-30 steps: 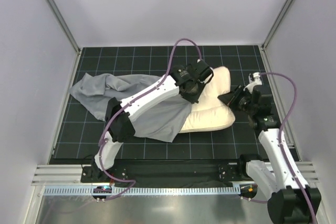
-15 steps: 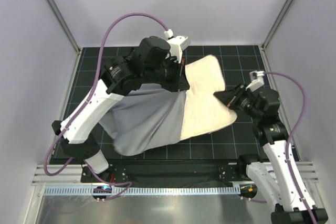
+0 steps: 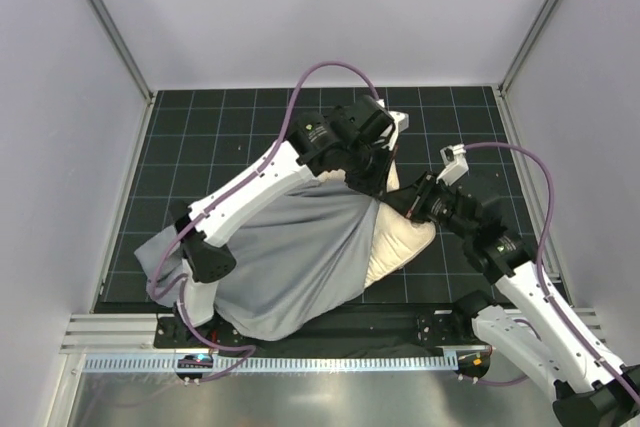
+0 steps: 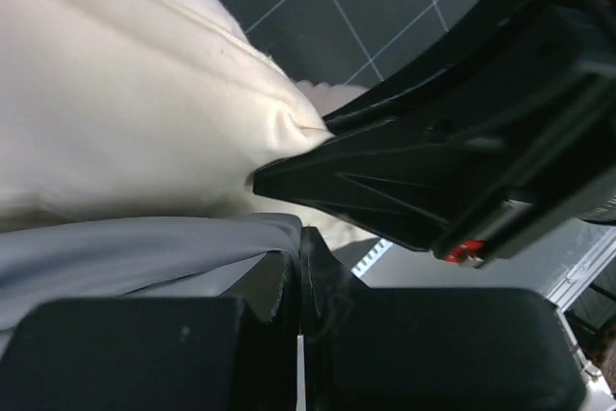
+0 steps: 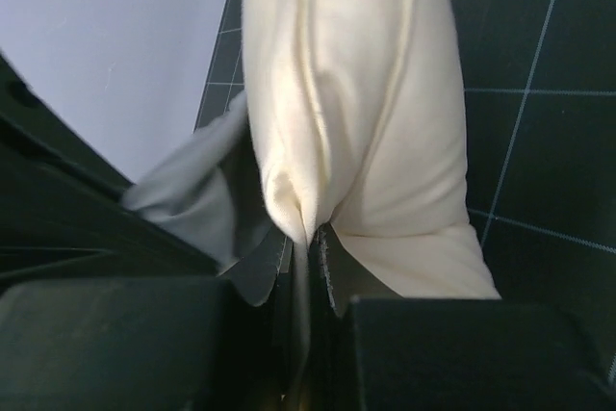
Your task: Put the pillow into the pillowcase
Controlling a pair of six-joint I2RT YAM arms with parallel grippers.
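Observation:
The blue-grey pillowcase (image 3: 290,257) is draped over most of the cream pillow (image 3: 402,239), and only the pillow's right end shows. My left gripper (image 3: 378,179) is shut on the pillowcase's edge, which shows in the left wrist view (image 4: 144,252) next to the pillow (image 4: 125,93). My right gripper (image 3: 412,205) is shut on a fold of the pillow's end (image 5: 337,93) and is nearly touching the left gripper. The pillowcase shows grey at the left of the right wrist view (image 5: 192,199). The pillow's tag is hidden.
A black gridded mat (image 3: 470,127) covers the table. White walls with metal posts (image 3: 105,22) close in the left, back and right. A metal rail (image 3: 320,359) runs along the near edge. Purple cables (image 3: 330,72) loop above both arms.
My left gripper has gone up, then partly back down and to the right with the pillowcase edge, and the case covers much more of the pillow. My right gripper and the pillow end have shifted left and nearer.

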